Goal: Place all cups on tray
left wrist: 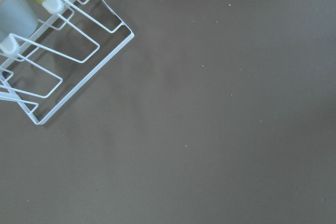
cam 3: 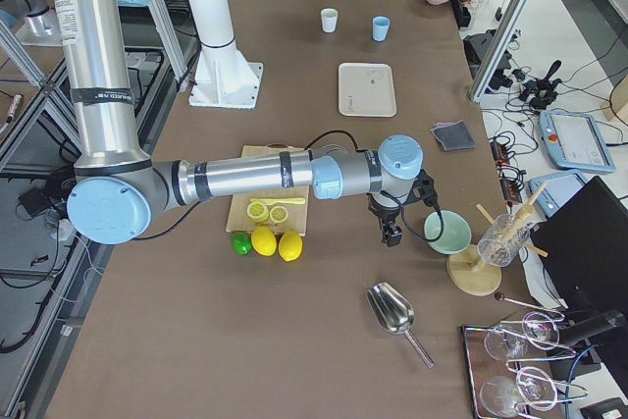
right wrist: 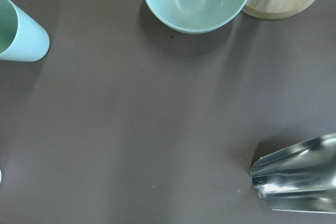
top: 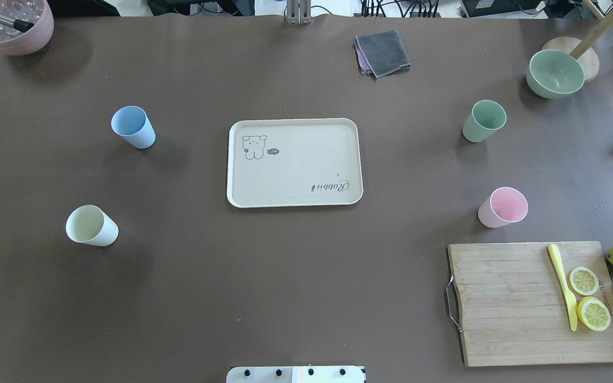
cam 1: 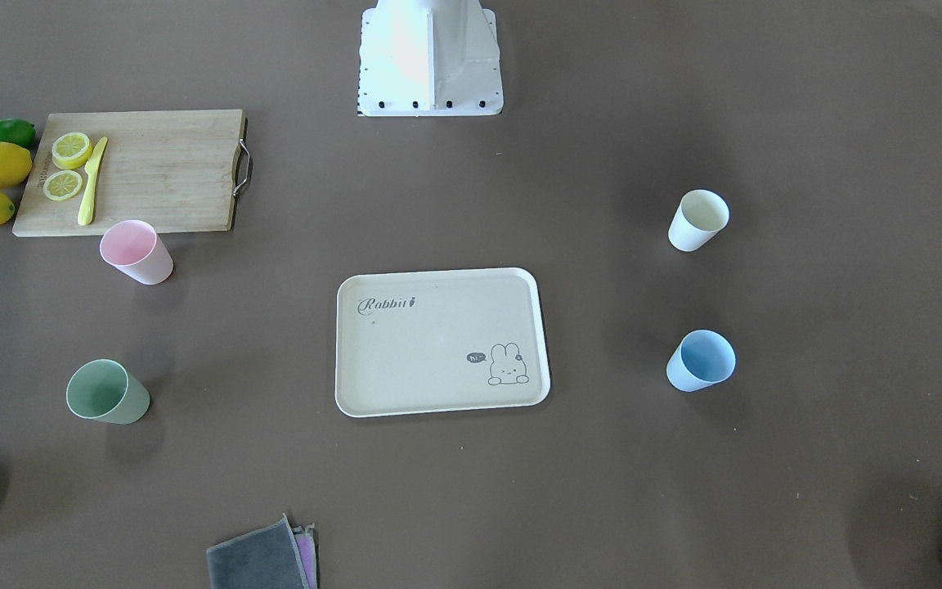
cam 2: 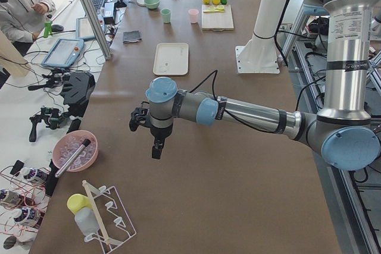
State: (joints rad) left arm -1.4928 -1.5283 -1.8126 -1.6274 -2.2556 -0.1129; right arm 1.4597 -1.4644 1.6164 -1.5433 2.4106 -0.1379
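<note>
Overhead, around the tray (top: 296,178) stand the blue cup (top: 133,127) at ten o'clock, white cup (top: 91,226) at eight, green cup (top: 483,121) at two, pink cup (top: 502,207) at four; whether the left pincer (cam 2: 156,149) or right pincer (cam 3: 392,235) is spread, I cannot tell.

My table (top: 285,276) has a plain brown surface. The tray (top: 294,162) lies flat at its centre. The blue cup (top: 133,126) and white cup (top: 91,225) stand on my left. The green cup (top: 483,121) and pink cup (top: 503,207) stand on my right, near the cutting board (top: 508,303). A cloth (top: 382,52) lies folded at the far edge.
</note>
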